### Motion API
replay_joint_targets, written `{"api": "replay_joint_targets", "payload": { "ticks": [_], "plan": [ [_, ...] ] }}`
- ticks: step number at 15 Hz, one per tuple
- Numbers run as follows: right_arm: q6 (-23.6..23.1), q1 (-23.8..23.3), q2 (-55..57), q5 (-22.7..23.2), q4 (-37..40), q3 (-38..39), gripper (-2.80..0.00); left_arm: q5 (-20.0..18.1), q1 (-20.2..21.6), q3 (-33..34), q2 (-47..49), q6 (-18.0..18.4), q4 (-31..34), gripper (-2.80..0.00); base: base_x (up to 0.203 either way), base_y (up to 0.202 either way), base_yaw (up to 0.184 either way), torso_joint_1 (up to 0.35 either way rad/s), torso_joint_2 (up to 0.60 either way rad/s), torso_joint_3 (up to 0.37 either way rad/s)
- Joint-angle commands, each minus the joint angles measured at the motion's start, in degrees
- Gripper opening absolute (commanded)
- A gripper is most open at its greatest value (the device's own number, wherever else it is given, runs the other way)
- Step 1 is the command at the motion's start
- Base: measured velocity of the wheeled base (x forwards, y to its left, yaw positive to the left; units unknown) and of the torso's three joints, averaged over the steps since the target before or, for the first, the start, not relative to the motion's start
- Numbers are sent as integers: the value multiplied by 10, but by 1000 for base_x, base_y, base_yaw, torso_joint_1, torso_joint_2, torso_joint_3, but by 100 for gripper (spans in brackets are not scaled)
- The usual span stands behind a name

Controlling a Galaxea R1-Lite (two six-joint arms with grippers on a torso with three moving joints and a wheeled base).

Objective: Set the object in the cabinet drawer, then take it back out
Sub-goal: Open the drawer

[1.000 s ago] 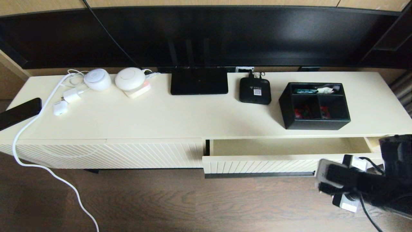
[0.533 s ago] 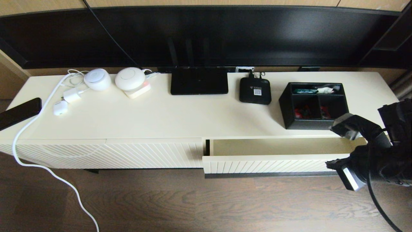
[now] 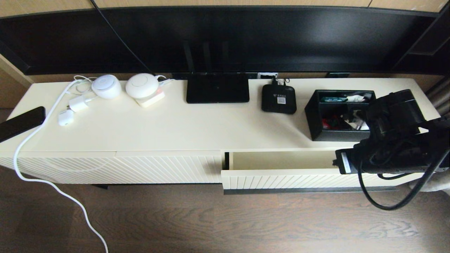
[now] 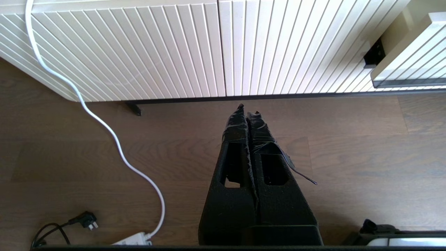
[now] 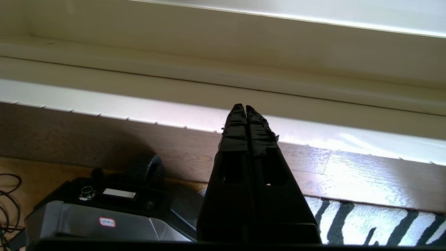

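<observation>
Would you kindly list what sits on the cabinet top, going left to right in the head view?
Phone → white chargers → two round white devices → router → small black box → organizer, partly behind the right arm.

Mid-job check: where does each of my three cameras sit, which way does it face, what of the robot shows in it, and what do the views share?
Head view: high on the robot, looking forward and down on the cabinet top, organizer box and open drawer; the right arm shows.
Left wrist view: low, facing floor and ribbed panel; shut left gripper shows.
Right wrist view: low, facing the drawer; shut right gripper shows.
Shared: the drawer appears in all three views, in the left wrist view at a corner.
</observation>
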Motion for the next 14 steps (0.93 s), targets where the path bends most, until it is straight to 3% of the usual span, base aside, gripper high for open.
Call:
{"api": "replay_joint_targets", "payload": {
  "ticks": [1,10,14],
  "plan": [
    [1,1,33,0,-2,-6,-280,0,0,0,1,0,0,-280,0,0,0,0,0,0],
    [-3,0,66,-4,-5,-45,-280,0,0,0,1,0,0,-280,0,0,0,0,0,0],
    [-4,0,86,-32,-39,-44,-280,0,0,0,1,0,0,-280,0,0,0,0,0,0]
  ]
}}
